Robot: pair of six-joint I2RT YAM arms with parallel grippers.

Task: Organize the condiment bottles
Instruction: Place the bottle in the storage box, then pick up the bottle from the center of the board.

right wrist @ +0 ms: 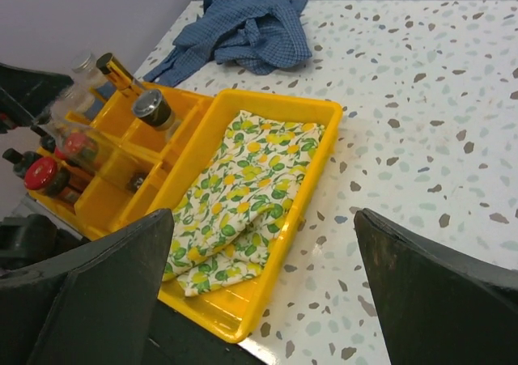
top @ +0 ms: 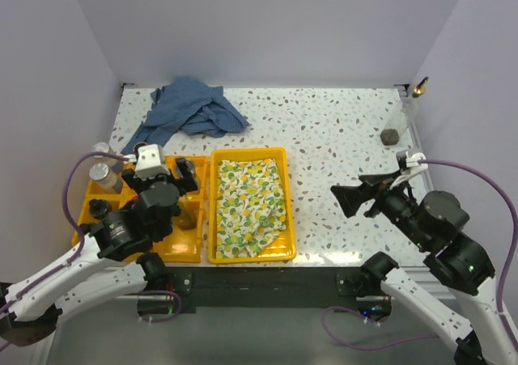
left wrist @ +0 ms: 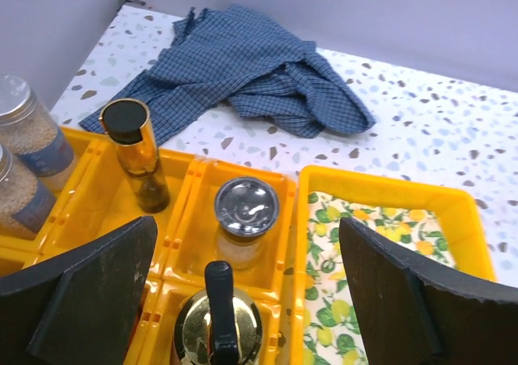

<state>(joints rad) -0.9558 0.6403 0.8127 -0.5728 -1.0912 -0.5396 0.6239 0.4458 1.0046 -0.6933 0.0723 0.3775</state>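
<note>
- Two yellow trays sit side by side at the near edge of the table [top: 340, 130] in the top view. The divided tray [top: 182, 254] on the left holds the condiment bottles, and the second tray [top: 289, 211] holds only a lemon-print cloth [top: 249, 203].
- In the same view the left gripper [top: 162, 177] hangs well above the divided tray. The right gripper [top: 360, 191] hovers over bare table, well apart from it. A tall clear bottle with a gold pourer and dark contents stands near the far right edge. A blue checked cloth [top: 190, 110] is heaped at the back.
- Left wrist view: the jaws are spread wide and grasp nothing. A gold-pourer bottle [left wrist: 220, 320] stands just below and between them. A steel-capped shaker [left wrist: 245, 219] occupies the next compartment, and an amber bottle [left wrist: 137, 159] stands upright beyond it. Two grain jars [left wrist: 28, 130] are at the left rim.
- Right wrist view: these jaws are also released and empty. Two red-lidded jars [right wrist: 40, 175] stand at the tray's near-left corner.
- Risk: the compartments are crowded. A sideways swing of the left gripper once it is lowered could clip the gold pourer or tip the tall, narrow amber bottle.
- Risk: if the right arm reaches for the far object carelessly, it could nudge it off the edge.
- Risk: if both arms enter the divided tray together, they could collide.
</note>
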